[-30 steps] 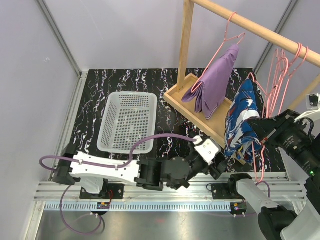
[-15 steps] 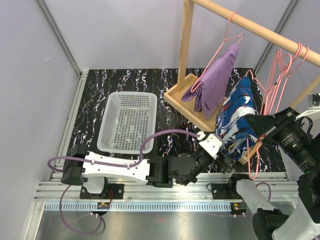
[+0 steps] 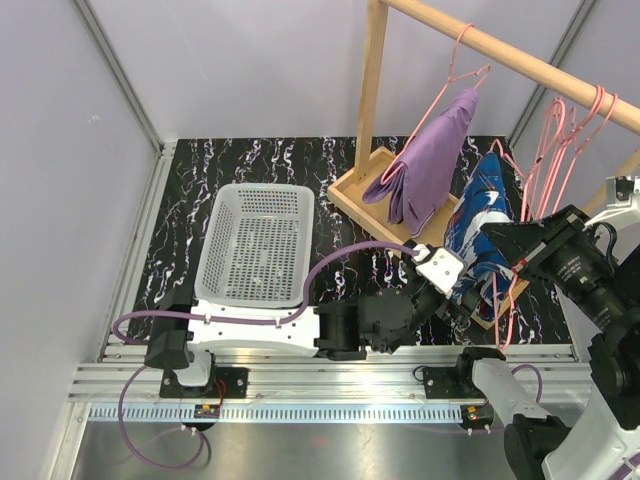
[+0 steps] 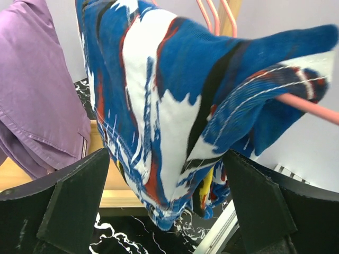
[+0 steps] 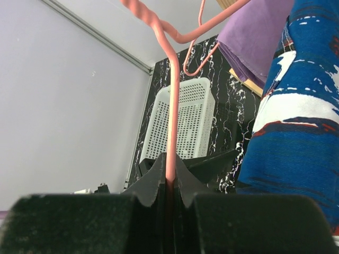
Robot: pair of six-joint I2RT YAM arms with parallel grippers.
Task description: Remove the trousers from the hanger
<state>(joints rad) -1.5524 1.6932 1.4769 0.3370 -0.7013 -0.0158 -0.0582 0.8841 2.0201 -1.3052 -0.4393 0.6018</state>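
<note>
Two claws worked: the right claw point(image 5: 169, 186) clamped the hanger point(image 5: 170, 106), the left claw point(image 4: 165, 182) stood open around the six-o'clock fold of the soft blue trousers point(image 4: 159, 100), probably the best hold.

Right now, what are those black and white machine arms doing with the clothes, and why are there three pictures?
They are a robot's left arm and right arm, each ending in a two-fingered gripper. One picture looks down from above. The other two come from small cameras on the arms' wrists.

On the black marbled table sit a white basket and a wooden rack. The lilac trousers hang from the rack's rail.

The right gripper is shut on the wire of a pink hanger, which carries the blue patterned trousers. The left gripper is open, with one finger on each side of that blue cloth. It looks ready to grab the trousers and pull them off.
</note>
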